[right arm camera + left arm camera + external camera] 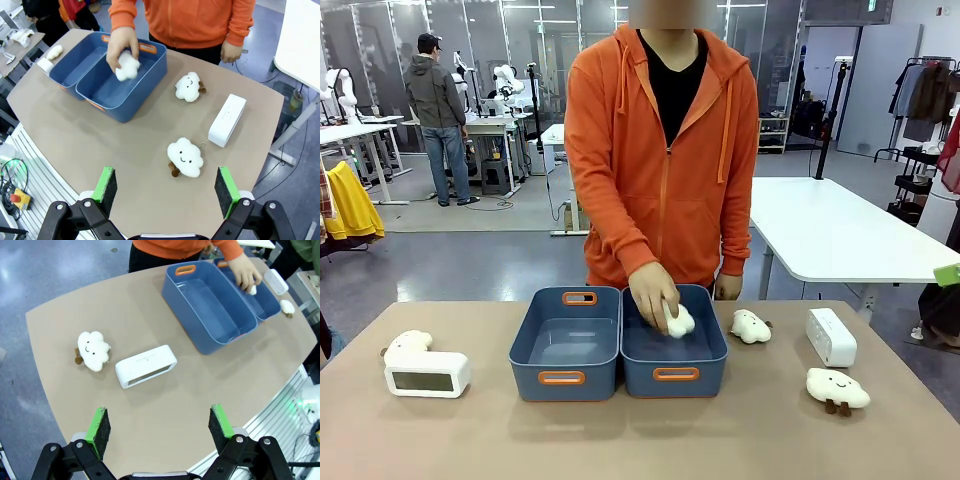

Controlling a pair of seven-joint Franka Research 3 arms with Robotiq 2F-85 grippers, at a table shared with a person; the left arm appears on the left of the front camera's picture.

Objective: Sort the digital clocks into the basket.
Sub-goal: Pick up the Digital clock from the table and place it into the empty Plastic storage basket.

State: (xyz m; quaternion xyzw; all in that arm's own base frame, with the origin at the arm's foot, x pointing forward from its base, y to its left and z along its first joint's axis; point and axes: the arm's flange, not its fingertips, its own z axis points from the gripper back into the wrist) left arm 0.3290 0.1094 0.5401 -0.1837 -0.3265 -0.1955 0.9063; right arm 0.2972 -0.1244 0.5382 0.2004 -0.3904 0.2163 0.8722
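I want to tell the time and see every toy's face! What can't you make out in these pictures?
Held toy: front view, the person's hand covers its face.
Left clock: front view, numbers too faint to read.
Right clock: front view, screen turned out of sight.
Cloud toy behind the left clock: front view, the clock hides its bottom.

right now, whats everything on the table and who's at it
digital clocks: 2, white, one left front, one right
cloud plush toys: 4, white, one behind the left clock, one in the person's hand, two at right
baskets: 2, slate-blue, side by side at centre
table: 1, tan
person's hands: 2, one holding a plush in the right basket, other at far edge
grippers: 2, black, green pads, left and right open
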